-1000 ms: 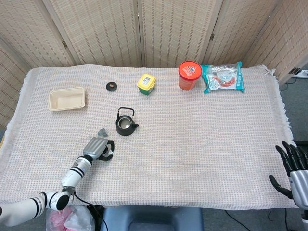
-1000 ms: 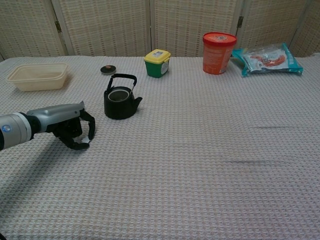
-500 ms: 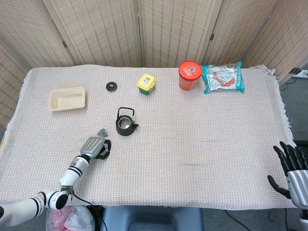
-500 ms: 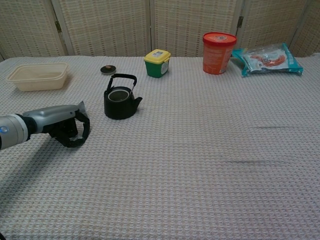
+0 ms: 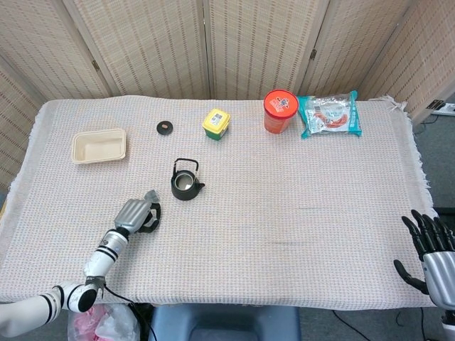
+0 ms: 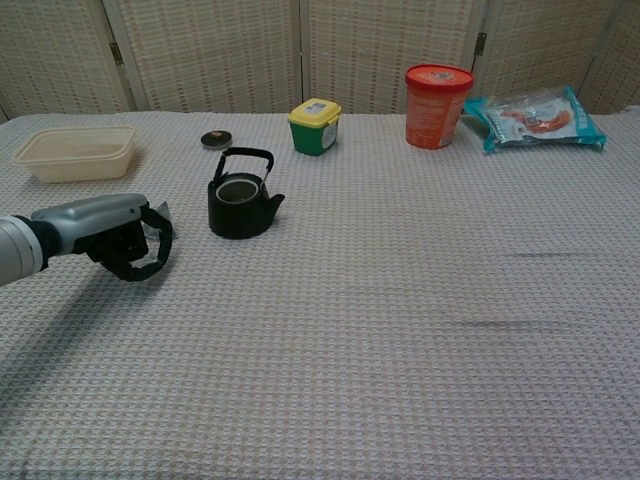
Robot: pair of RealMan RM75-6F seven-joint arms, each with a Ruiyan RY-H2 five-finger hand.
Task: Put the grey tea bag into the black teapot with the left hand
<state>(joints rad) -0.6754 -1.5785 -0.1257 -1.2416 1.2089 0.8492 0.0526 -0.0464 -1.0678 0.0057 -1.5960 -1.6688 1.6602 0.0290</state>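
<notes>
The grey tea bag (image 5: 151, 195) lies on the cloth just left of and nearer me than the black teapot (image 5: 185, 183), which stands upright without its lid. In the chest view only a corner of the tea bag (image 6: 161, 210) shows behind my left hand (image 6: 120, 238). That left hand (image 5: 138, 215) hovers low right beside the bag, its fingers curved downward and holding nothing. The teapot (image 6: 238, 200) is a short way to its right. My right hand (image 5: 426, 250) hangs off the table's right front corner, fingers spread and empty.
A small black lid (image 5: 165, 127) lies behind the teapot. A beige tray (image 5: 99, 145) sits at the far left. Along the back stand a yellow-lidded green tub (image 5: 216, 123), a red cup (image 5: 279, 111) and a teal snack packet (image 5: 329, 114).
My left hand has moved slightly to the left and away from me, and its fingers now sit next to the tea bag. The tea bag and teapot have not moved.
</notes>
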